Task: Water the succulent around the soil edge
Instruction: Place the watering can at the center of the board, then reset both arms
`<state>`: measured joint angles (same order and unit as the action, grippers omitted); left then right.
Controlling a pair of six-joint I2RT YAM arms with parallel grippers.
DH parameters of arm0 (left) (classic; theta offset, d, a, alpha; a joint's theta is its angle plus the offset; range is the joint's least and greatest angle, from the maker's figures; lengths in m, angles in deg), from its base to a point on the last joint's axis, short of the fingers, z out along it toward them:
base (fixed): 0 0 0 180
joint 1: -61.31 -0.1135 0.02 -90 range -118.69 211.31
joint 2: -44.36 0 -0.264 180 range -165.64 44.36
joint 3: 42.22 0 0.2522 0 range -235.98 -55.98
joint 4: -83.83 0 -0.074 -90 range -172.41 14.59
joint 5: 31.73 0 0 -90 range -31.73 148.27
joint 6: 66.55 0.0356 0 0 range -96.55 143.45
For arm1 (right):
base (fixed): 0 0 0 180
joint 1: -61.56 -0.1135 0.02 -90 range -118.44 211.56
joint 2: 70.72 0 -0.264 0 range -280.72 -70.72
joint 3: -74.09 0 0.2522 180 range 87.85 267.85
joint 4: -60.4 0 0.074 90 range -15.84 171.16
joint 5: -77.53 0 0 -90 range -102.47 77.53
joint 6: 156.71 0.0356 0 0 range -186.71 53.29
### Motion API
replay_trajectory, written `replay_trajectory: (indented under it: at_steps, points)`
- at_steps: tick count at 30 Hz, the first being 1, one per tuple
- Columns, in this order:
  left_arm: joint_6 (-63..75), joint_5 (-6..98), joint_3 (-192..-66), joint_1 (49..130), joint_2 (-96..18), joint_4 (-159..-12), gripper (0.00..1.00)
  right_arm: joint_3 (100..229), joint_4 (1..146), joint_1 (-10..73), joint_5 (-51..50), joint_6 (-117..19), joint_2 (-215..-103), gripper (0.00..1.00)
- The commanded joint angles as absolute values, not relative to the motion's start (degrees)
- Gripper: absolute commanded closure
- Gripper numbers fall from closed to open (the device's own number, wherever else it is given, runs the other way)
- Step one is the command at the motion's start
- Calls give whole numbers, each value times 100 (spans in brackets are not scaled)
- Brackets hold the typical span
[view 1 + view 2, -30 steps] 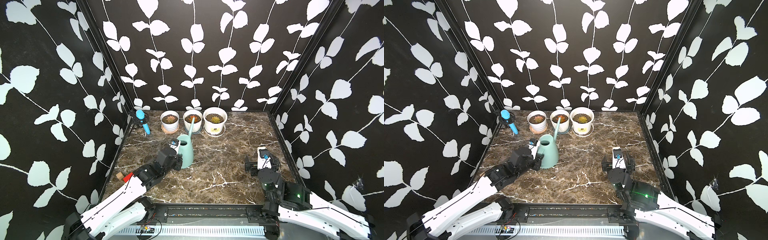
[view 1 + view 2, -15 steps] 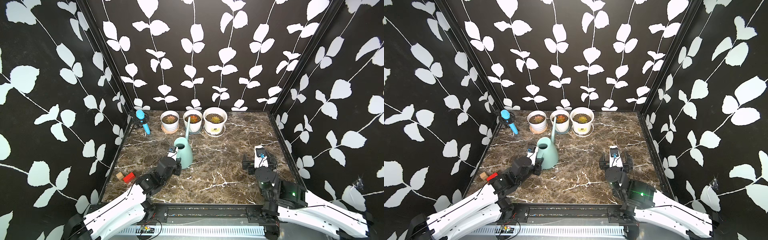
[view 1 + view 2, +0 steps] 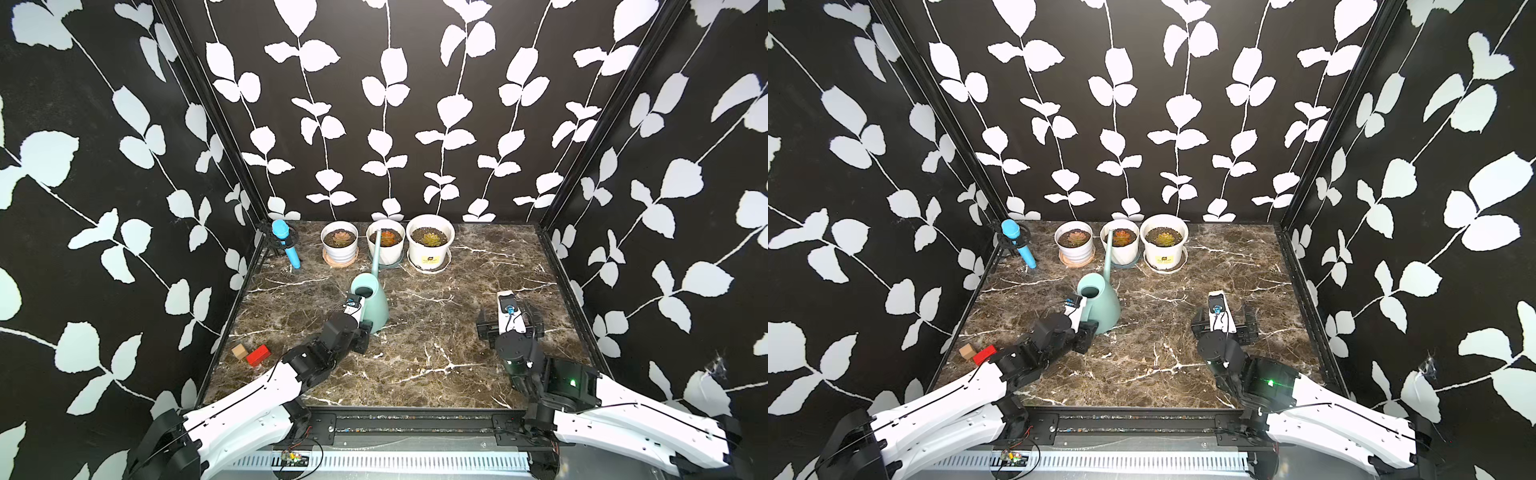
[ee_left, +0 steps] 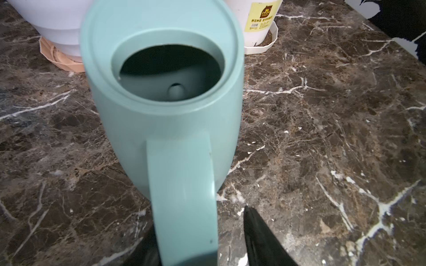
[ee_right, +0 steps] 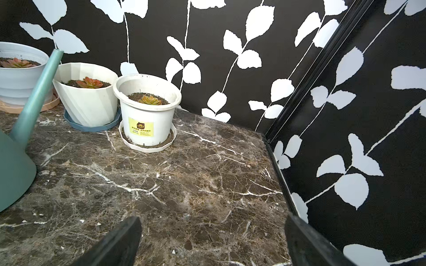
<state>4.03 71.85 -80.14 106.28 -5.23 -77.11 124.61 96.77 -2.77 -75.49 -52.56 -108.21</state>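
Change: the left gripper (image 3: 362, 330) was clamped a second ago; its jaws now stand parted either side of the flat handle (image 4: 182, 184), with a clear gap on one side
Left gripper: open, gripping nothing
Can: the pale teal plastic watering can (image 3: 372, 305) stands upright on the brown marble tabletop (image 3: 436, 353), directly ahead of this gripper
Meaning: the can looks set down and released, so I judge the pour is over or paused
Pointing: the slim spout (image 3: 376, 253) rises away from the hand toward the faceted white pot (image 3: 386, 249) and its orange succulent (image 3: 387, 237)
Long axis: handle to spout, straight out from the gripper
Right gripper (image 5: 212, 216): spread wide, empty, well aside of the can
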Motion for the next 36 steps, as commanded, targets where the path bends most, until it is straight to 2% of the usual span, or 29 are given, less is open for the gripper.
replay_trajectory:
  at_steps: [1, 3, 4, 8, 13, 14, 15, 16, 19, 21, 23, 26, 31, 36]
  points:
    - [484, 7057, -7977, 10633, -228, -7365, 43, 12484, 9422, -242, -7816, -5274, -10798, 0]
    - [453, 7071, -7987, 10631, 27, -7165, 36, 12557, 9335, -242, -7893, -5392, -10831, 0]
    - [434, 7113, -8016, 10631, 209, -7034, 19, 12626, 9280, -243, -7916, -5511, -10850, 0]
    - [293, 7632, -8252, 10633, 967, -6521, 16, 12733, 8305, -225, -7957, -6783, -10922, 0]
    - [227, 8994, -8803, 10626, 2002, -6354, 14, 12714, 6752, 129, -7241, -8455, -11084, 0]
    - [412, 9347, -8884, 10635, 2175, -6556, 12, 12781, 6686, 318, -6940, -8566, -11131, 0]
    - [648, 9635, -8914, 10632, 2312, -6801, 3, 12854, 6662, 498, -6678, -8623, -11189, 0]
    - [971, 10055, -8937, 10634, 2436, -7158, 1, 12941, 6652, 748, -6398, -8676, -11268, 1]
    - [2410, 11299, -8881, 10620, 2454, -8549, 1, 13072, 6539, 1602, -5562, -8758, -11564, 1]
    - [3654, 11681, -8760, 10514, 2111, -9616, 1, 13092, 6588, 2335, -4967, -8520, -11808, 1]
    - [4031, 11178, -8748, 9951, 1584, -9676, 1, 13047, 6685, 3220, -4323, -7989, -12097, 0]
    - [3349, 9669, -8707, 8708, 773, -9139, 1, 12734, 6420, 4221, -3864, -7214, -12464, 0]
    - [2022, 8483, -8071, 7047, -523, -10027, 1, 11882, 5607, 4931, -3650, -6662, -12852, 1]
    - [2257, 8666, -7879, 6860, -1830, -10918, 1, 11088, 4724, 5139, -4023, -6435, -13292, 0]
